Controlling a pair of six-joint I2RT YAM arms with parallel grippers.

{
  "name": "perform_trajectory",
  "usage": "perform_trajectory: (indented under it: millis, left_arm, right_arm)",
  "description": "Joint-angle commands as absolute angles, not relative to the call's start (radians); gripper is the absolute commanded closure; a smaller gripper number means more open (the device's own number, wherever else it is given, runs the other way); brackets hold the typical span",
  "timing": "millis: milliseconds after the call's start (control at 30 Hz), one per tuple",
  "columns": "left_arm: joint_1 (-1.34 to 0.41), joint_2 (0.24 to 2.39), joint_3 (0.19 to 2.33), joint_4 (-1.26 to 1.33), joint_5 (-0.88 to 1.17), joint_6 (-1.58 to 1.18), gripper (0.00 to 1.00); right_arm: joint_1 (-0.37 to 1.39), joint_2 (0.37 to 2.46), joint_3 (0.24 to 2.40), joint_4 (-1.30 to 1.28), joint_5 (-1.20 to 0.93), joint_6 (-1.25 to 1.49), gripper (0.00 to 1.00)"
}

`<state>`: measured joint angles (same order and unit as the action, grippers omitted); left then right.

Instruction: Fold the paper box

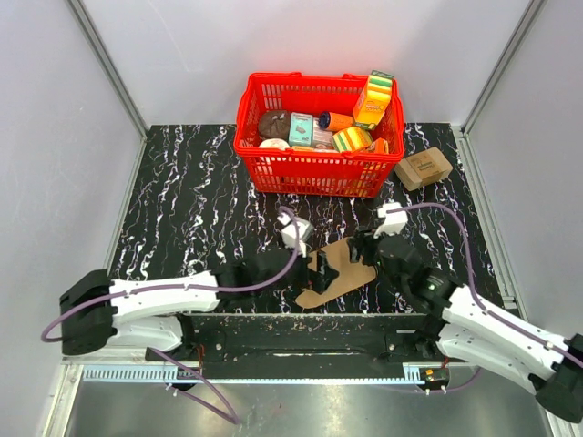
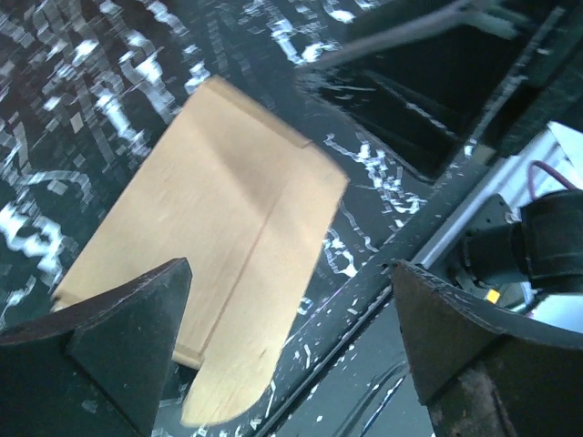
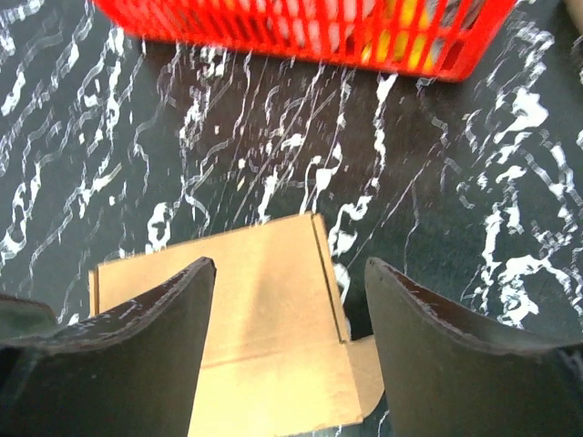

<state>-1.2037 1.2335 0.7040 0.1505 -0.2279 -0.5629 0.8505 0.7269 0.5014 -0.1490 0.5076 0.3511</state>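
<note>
The paper box (image 1: pixel 339 275) lies as a flat brown cardboard piece on the black marbled table, near the front edge between the two arms. My left gripper (image 1: pixel 321 267) hangs over its left part with jaws spread wide. In the left wrist view the cardboard (image 2: pixel 219 228) lies between and beyond the left gripper's open fingers, touching neither. My right gripper (image 1: pixel 363 248) hovers at the box's right end. In the right wrist view its open fingers (image 3: pixel 155 346) straddle the cardboard (image 3: pixel 264 273), which shows a crease and a rounded tab, with no grip on it.
A red basket (image 1: pixel 264 155) full of groceries stands at the back centre. A small brown printed carton (image 1: pixel 424 167) sits to its right. The table's front edge and metal rail (image 1: pixel 301 319) run just below the box. Grey walls close in both sides.
</note>
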Motion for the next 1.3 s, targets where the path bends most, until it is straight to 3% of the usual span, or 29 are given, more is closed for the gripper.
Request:
perform_trajectory:
  millis: [0,233,467,800,1000,1267]
  left_arm:
    - [-1.216,1.138,0.621,0.014,-0.426,-0.805,0.01]
    - [-1.253,1.144,0.569,-0.103,-0.506,-1.046,0.01]
    - [-1.264,1.223,0.551,-0.063,-0.554,-1.164,0.01]
    - [-1.264,1.247,0.5,0.126,-0.552,-1.166,0.05]
    - [-1.262,1.288,0.521,0.15,-0.545,-1.149,0.13]
    - [-1.238,1.327,0.523,0.187,-0.514,-1.143,0.16]
  right_arm:
    - [0.813,0.813,0.572,-0.204,0.382,0.333,0.26]
    - [0.537,0.885,0.568,-0.181,0.043,0.347,0.24]
    - [0.431,1.009,0.565,-0.098,-0.202,0.373,0.25]
    - [0.426,1.072,0.529,-0.054,-0.189,0.388,0.43]
    - [0.426,1.083,0.52,-0.071,-0.135,0.385,0.42]
    - [0.423,1.127,0.511,-0.061,-0.149,0.394,0.39]
